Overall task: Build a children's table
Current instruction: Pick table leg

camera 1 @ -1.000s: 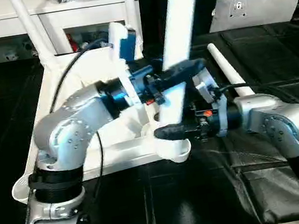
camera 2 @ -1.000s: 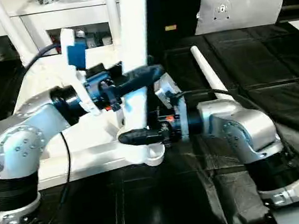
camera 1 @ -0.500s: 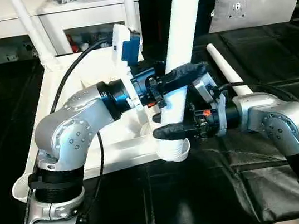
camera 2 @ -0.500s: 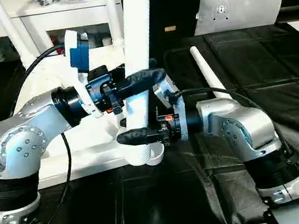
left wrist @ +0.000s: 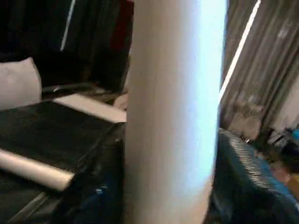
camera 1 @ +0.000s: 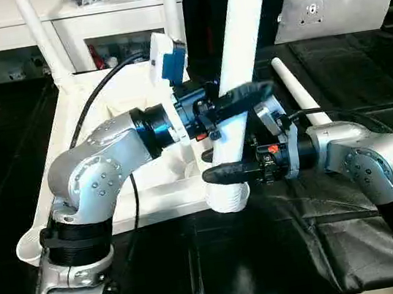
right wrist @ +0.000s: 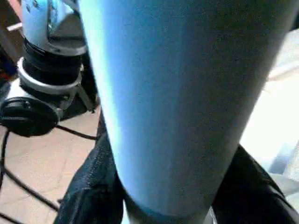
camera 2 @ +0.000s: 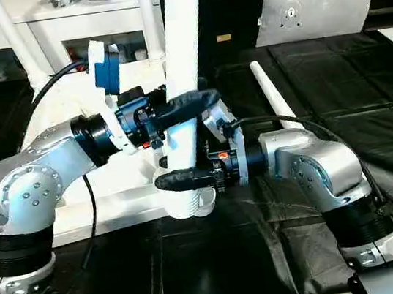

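White tapered plastic tube leg [camera 1: 240,44] near-upright, foot in the air in front of tabletop corner socket [camera 1: 227,195]; left claw [camera 1: 238,100] above, right claw [camera 1: 231,173] below, both clasping leg.

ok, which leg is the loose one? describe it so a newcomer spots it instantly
Start at the white tabletop lying upside down on the black mat. Just off its right edge, a white tapered leg lies flat on the mat. Unlike the other legs, two standing up from corner sockets and one held in the claws, this one is lying down and untouched.
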Available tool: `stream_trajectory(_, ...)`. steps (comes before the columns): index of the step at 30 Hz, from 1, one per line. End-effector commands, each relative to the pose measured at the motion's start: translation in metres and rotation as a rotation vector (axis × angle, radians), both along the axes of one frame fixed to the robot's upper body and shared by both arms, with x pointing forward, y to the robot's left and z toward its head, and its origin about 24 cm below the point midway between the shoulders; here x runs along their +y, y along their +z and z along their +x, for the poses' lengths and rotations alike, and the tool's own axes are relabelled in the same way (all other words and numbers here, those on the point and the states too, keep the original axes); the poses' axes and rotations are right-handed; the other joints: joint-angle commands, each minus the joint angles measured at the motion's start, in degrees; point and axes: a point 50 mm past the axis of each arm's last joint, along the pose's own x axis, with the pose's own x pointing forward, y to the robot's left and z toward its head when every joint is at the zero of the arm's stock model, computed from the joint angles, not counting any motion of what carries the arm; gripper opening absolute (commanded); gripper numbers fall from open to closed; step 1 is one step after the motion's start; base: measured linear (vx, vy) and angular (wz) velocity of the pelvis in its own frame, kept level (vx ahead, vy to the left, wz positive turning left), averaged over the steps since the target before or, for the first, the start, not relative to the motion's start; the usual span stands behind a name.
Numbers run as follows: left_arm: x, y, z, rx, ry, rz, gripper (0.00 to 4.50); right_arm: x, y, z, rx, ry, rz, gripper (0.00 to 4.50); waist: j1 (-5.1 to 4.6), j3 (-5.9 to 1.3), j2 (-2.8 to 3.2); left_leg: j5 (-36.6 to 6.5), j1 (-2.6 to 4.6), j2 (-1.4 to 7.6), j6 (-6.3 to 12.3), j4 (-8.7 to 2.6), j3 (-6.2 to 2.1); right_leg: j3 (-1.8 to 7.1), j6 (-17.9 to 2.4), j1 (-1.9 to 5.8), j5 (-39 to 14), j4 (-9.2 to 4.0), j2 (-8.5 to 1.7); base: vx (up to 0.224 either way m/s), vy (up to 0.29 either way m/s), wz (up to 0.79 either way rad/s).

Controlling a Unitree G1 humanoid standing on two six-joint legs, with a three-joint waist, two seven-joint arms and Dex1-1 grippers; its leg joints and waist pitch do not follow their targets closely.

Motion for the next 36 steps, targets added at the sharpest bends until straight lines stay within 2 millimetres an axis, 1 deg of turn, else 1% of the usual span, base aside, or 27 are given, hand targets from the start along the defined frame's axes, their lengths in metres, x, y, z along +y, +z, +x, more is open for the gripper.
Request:
stream_trajectory(1, -0.015, 0.012, -0.017, -0.063, -0.102, -0.025, 2.94, -0.001, -0.007, 0.004, 0.021, -0.051, -0.038, 1.91, 0.20, -4.58, -1.20, 2.26, -0.49, 2.15, 3.29, -3.33, -0.12, 3.00, -11.45, 4.30, -4.82, -4.09, -4.15, 0.000, 0.000, 0.00)
stream_trajectory(4, -0.022, 0.008, -0.021, -0.069, -0.101, -0.009, 3.07, 0.001, -0.009, 0.002, 0.032, -0.059, -0.028, 1.91, 0.17, -4.49, -1.13, 1.95, -0.47, 2.16, 3.34, -3.34, -0.10, 3.01, -10.86, 4.24, -5.95, -4.26, -4.14, 0.000, 0.000, 0.00)
stream_trajectory(5, -0.023, 0.008, -0.020, -0.070, -0.091, -0.009, 3.31, 0.002, -0.009, 0.002, 0.030, -0.061, -0.024, 1.91, 0.17, -4.48, -1.12, 1.91, -0.47, 2.14, 3.34, -3.35, -0.09, 3.01, -10.72, 4.24, -6.17, -4.32, -4.10, 0.000, 0.000, 0.00)
stream_trajectory(6, -0.025, 0.007, -0.019, -0.073, -0.067, -0.010, 3.31, 0.003, -0.010, 0.001, 0.026, -0.067, -0.014, 1.91, 0.09, -4.36, -1.10, 1.82, -0.51, 2.16, 3.39, -3.39, -0.10, 3.03, -10.36, 4.17, -6.49, -4.47, -4.04, 0.000, 0.000, 0.00)
stream_trajectory(9, -0.026, 0.012, -0.014, -0.093, 0.016, -0.071, 3.49, 0.006, -0.013, 0.003, 0.031, -0.156, 0.027, 1.91, 0.11, -4.35, -1.03, 1.96, -0.48, 2.25, 3.21, -3.47, -0.19, 3.03, -10.21, 4.13, -6.60, -4.57, -4.16, 0.000, 0.000, 0.00)
stream_trajectory(10, -0.021, 0.021, -0.009, -0.082, 0.074, -0.163, 3.60, 0.007, -0.014, 0.003, 0.059, -0.207, 0.057, 1.91, -0.03, -4.30, -0.90, 1.75, -0.53, 2.17, 2.88, -3.44, -0.16, 3.01, -10.54, 4.17, -5.98, -4.53, -4.10, 0.000, 0.000, 0.00)
stream_trajectory(11, -0.019, 0.022, -0.008, -0.077, 0.086, -0.183, 3.74, 0.007, -0.015, 0.003, 0.067, -0.215, 0.063, 1.91, -0.07, -4.24, -0.97, 1.67, -0.58, 2.18, 2.86, -3.50, -0.15, 3.03, -10.70, 4.21, -5.81, -4.64, -4.12, 0.000, 0.000, 0.00)
stream_trajectory(13, -0.013, 0.028, -0.003, -0.059, 0.133, -0.256, 3.74, 0.007, -0.016, 0.003, 0.081, -0.255, 0.091, 1.91, 0.00, -4.23, -1.12, 1.47, -0.57, 2.11, 2.80, -3.55, -0.18, 3.01, -10.71, 4.28, -5.77, -4.58, -4.08, 0.000, 0.000, 0.00)
stream_trajectory(14, -0.006, 0.029, 0.002, -0.046, 0.177, -0.287, 3.93, 0.007, -0.017, 0.003, 0.081, -0.301, 0.115, 1.91, 0.04, -4.19, -0.86, 1.31, -0.52, 2.12, 2.75, -3.57, -0.25, 2.98, -10.73, 4.19, -6.06, -4.63, -4.16, 0.000, 0.000, 0.00)
stream_trajectory(16, 0.003, 0.029, 0.009, -0.027, 0.236, -0.310, 3.97, 0.005, -0.018, 0.003, 0.073, -0.356, 0.144, 1.91, 0.00, -4.06, -0.87, 0.29, -0.49, 1.96, 2.24, -3.65, -0.16, 2.96, -10.07, 4.13, -7.78, -4.90, -4.10, 0.000, 0.000, 0.00)
stream_trajectory(17, 0.017, 0.024, 0.015, -0.022, 0.290, -0.283, 4.00, -0.002, -0.020, 0.005, 0.048, -0.461, 0.148, 1.91, -0.06, -3.97, -0.33, 0.20, -0.47, 2.01, 2.10, -3.67, -0.26, 2.95, -9.55, 4.00, -8.11, -4.94, -4.05, 0.000, 0.000, 0.00)
stream_trajectory(18, 0.017, 0.024, 0.015, -0.022, 0.290, -0.283, 4.00, -0.002, -0.020, 0.005, 0.048, -0.461, 0.148, 1.90, -0.15, -3.91, -0.45, 0.01, -0.38, 2.05, 1.89, -3.76, -0.25, 2.95, -8.93, 3.81, -8.57, -5.11, -4.04, 0.000, 0.000, 0.00)
stream_trajectory(19, 0.022, 0.021, 0.016, -0.028, 0.303, -0.260, 4.00, -0.005, -0.021, 0.005, 0.037, -0.502, 0.144, 1.90, -0.32, -3.92, -0.57, -0.51, -0.33, 1.90, 1.52, -3.86, -0.24, 2.89, -8.11, 3.91, -9.50, -5.15, -3.93, 0.000, 0.000, 0.00)
stream_trajectory(20, 0.027, 0.016, 0.017, -0.041, 0.312, -0.210, 4.00, -0.009, -0.021, 0.005, 0.017, -0.537, 0.135, 1.90, -0.37, -3.95, -0.52, -0.64, -0.21, 1.89, 1.32, -3.86, -0.23, 2.90, -7.92, 3.87, -9.73, -5.11, -3.84, 0.000, 0.000, 0.00)
stream_trajectory(21, 0.033, 0.004, 0.017, -0.073, 0.322, -0.082, 4.00, -0.014, -0.022, 0.005, -0.012, -0.591, 0.105, 1.90, -0.42, -3.84, -0.21, -0.60, -0.20, 2.04, 1.02, -4.06, -0.39, 2.89, -7.27, 3.72, -10.22, -5.21, -3.89, 0.000, 0.000, 0.00)
stream_trajectory(22, 0.035, -0.001, 0.017, -0.084, 0.324, -0.032, 4.00, -0.015, -0.022, 0.005, -0.023, -0.610, 0.093, 1.90, -0.66, -3.85, -0.17, -0.57, -0.10, 2.06, 0.85, -4.19, -0.43, 2.95, -5.85, 3.62, -10.57, -4.98, -3.71, 0.000, 0.000, 0.00)
stream_trajectory(23, 0.042, -0.017, 0.017, -0.115, 0.325, 0.126, 4.00, -0.022, -0.023, 0.006, -0.067, -0.682, 0.042, 1.90, -0.61, -3.93, -0.01, -0.49, 0.09, 2.10, 0.74, -4.23, -0.51, 2.92, -5.49, 3.51, -10.54, -5.03, -3.80, 0.000, 0.000, 0.00)
stream_trajectory(24, 0.043, -0.019, 0.017, -0.119, 0.324, 0.144, 4.00, -0.022, -0.023, 0.007, -0.071, -0.690, 0.033, 1.90, -0.91, -3.79, 0.35, -0.42, 0.19, 2.16, 0.25, -4.26, -0.47, 2.98, -5.49, 3.31, -9.86, -4.95, -3.71, 0.000, 0.000, 0.00)
stream_trajectory(25, 0.053, -0.039, 0.015, -0.156, 0.312, 0.296, 4.00, -0.028, -0.026, 0.006, -0.110, -0.742, -0.056, 1.90, -1.07, -3.82, 0.33, -0.60, 0.25, 2.15, 0.00, -4.35, -0.38, 3.06, -5.97, 3.40, -8.69, -4.93, -3.70, 0.000, 0.000, 0.00)
stream_trajectory(26, 0.053, -0.039, 0.015, -0.156, 0.312, 0.296, 4.00, -0.028, -0.026, 0.006, -0.110, -0.742, -0.056, 1.90, -0.86, -3.84, 0.45, -0.27, 0.33, 2.27, 0.00, -4.42, -0.70, 2.94, -6.20, 3.32, -8.24, -4.93, -3.79, 0.000, 0.000, 0.00)
stream_trajectory(27, 0.056, -0.048, 0.013, -0.178, 0.281, 0.377, 4.00, -0.029, -0.028, 0.005, -0.131, -0.751, -0.084, 1.90, -1.13, -3.79, 0.86, -0.40, 0.35, 2.18, -0.27, -4.36, -0.45, 3.05, -7.25, 3.32, -6.26, -4.57, -3.71, 0.000, 0.000, 0.00)
stream_trajectory(29, 0.059, -0.064, 0.008, -0.209, 0.215, 0.514, 4.00, -0.030, -0.031, 0.003, -0.141, -0.752, -0.112, 1.90, -1.23, -3.77, 0.75, -0.77, 0.33, 2.36, -0.13, -4.60, -0.60, 3.03, -8.06, 3.50, -4.40, -4.41, -3.77, 0.000, 0.000, 0.00)
stream_trajectory(30, 0.061, -0.073, 0.006, -0.234, 0.179, 0.592, 3.82, -0.030, -0.032, 0.002, -0.137, -0.754, -0.114, 1.90, -1.32, -3.62, 0.78, -1.41, 0.38, 2.38, 0.08, -4.67, -0.58, 3.10, -8.54, 3.40, -3.99, -4.61, -3.86, 0.000, 0.000, 0.00)
stream_trajectory(32, 0.067, -0.091, 0.003, -0.256, 0.117, 0.717, 3.65, -0.029, -0.033, 0.000, -0.122, -0.747, -0.100, 1.90, -1.58, -3.59, 0.80, -2.63, 0.38, 2.41, -0.16, -4.77, -0.49, 3.18, -9.38, 3.53, -4.01, -4.51, -4.00, 0.000, 0.000, 0.00)
stream_trajectory(33, 0.068, -0.094, 0.003, -0.255, 0.108, 0.735, 3.65, -0.029, -0.033, 0.000, -0.118, -0.746, -0.097, 1.90, -1.73, -3.46, 0.82, -3.40, 0.34, 2.41, -0.28, -4.87, -0.49, 3.22, -9.61, 3.60, -4.51, -4.57, -4.05, 0.000, 0.000, 0.00)
stream_trajectory(35, 0.075, -0.110, 0.001, -0.250, 0.059, 0.829, 3.46, -0.029, -0.034, -0.002, -0.102, -0.744, -0.083, 1.90, -2.09, -3.22, 0.92, -5.04, 0.30, 2.35, -0.50, -5.06, -0.51, 3.24, -9.56, 3.59, -6.50, -4.90, -4.12, 0.000, 0.000, 0.00)
stream_trajectory(36, 0.081, -0.120, 0.001, -0.250, 0.021, 0.876, 3.46, -0.028, -0.034, -0.002, -0.098, -0.743, -0.082, 1.90, -2.21, -3.17, 0.80, -5.63, 0.23, 2.26, -0.55, -5.12, -0.54, 3.26, -9.15, 3.71, -8.12, -5.23, -4.20, 0.000, 0.000, 0.00)
